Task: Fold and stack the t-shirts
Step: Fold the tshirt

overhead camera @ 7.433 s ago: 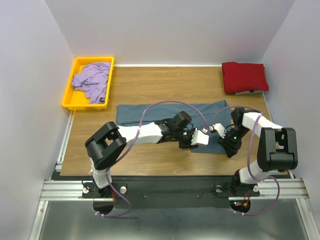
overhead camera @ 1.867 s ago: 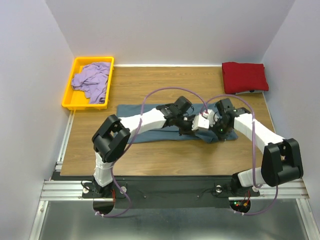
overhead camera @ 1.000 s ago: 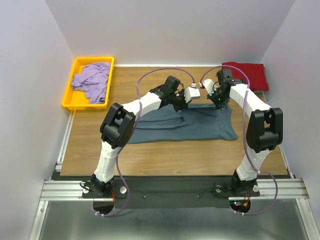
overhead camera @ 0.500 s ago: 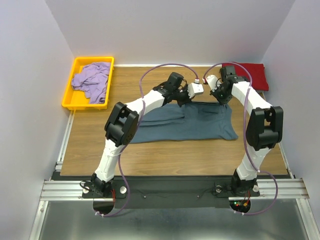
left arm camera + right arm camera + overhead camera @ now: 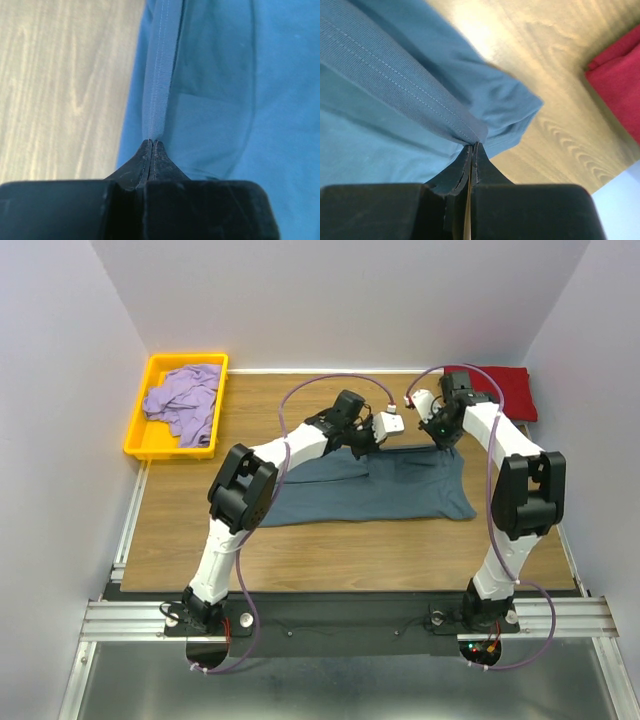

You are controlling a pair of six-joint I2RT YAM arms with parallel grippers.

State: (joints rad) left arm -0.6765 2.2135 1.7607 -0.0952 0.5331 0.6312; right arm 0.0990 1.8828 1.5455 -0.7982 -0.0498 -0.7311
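**As both pincers clamp its far edge, the blue-grey shirt lies across the tabletop**

Where the two arms reach out over the wood, they meet at the far side of the slate blue-grey t-shirt point(image 5: 390, 490), which lies spread from left to right across the middle of the tabletop point(image 5: 300, 550). The left pincer point(image 5: 151, 144) is fully closed, its two dark tips pressed together on a flat hem band of the shirt – the band runs straight away from the tips, with bare wood to one side of it and blue cloth to the other. The right pincer point(image 5: 471, 146) is closed just as tight on a stitched hem, and the fabric bunches into folds where the tips bite. From above, the two pincers stand near each other along the shirt's far edge, the left one toward the middle and the right one nearer the right end.

The dark red t-shirt point(image 5: 505, 390) sits folded in the far right corner, partly behind the right arm. The pale lavender t-shirt point(image 5: 185, 400) lies crumpled in the yellow tray point(image 5: 140, 445) at the far left corner – well apart from the other two
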